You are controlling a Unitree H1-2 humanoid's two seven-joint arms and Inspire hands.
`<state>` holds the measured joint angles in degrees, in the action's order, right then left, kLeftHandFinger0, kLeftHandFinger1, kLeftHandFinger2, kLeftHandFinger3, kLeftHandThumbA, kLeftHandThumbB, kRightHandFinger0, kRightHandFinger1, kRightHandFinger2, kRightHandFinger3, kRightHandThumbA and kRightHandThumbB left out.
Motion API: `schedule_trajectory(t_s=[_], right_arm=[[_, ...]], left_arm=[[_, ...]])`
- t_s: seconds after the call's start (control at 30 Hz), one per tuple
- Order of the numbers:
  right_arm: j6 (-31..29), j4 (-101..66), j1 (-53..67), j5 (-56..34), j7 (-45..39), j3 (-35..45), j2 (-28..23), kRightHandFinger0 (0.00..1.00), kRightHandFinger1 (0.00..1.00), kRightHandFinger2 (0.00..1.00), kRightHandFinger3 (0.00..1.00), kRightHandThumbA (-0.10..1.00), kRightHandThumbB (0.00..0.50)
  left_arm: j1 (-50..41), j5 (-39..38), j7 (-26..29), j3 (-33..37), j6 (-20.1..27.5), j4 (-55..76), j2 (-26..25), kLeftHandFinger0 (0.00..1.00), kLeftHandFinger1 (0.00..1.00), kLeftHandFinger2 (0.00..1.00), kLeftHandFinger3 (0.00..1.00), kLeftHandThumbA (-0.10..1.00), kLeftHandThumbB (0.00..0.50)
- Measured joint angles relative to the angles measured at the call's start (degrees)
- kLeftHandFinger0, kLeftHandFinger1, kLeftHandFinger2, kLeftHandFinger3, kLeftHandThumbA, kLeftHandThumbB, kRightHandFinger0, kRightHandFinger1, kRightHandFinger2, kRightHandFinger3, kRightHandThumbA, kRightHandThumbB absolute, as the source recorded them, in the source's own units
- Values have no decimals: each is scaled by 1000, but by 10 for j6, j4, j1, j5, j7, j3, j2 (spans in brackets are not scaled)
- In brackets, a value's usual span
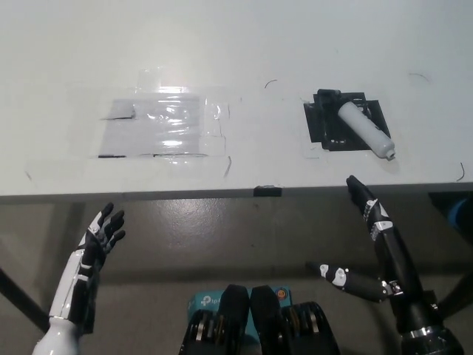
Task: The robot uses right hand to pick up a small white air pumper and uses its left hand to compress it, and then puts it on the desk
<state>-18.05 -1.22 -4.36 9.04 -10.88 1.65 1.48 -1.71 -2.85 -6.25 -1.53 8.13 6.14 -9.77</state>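
Observation:
The small white air pumper [364,130] lies tilted across a black square patch [342,120] at the right of the white desk [236,44], its capped end pointing toward the desk's front edge. Nothing touches it. My black right hand [377,248] hangs below the desk's front edge at the lower right, open, fingers spread and empty, well short of the pumper. At the lower left, my white left hand [100,235] rests below the desk edge, open and empty too.
A clear taped plastic sheet [161,127] covers the desk's left middle. A small black tab [267,191] sits on the front edge. A teal box [211,303] lies on the floor below, and a blue object [462,211] shows at the right edge.

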Motion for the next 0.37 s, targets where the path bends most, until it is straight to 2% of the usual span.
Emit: schedule_trajectory(t_s=[0.37], right_arm=[[0, -1, 0, -2, 10, -4, -8, 1000, 1000, 1000, 1000, 997, 214]], left_arm=[[0, 1, 0, 0, 4, 0, 0, 1000, 1000, 1000, 1000, 1000, 234]])
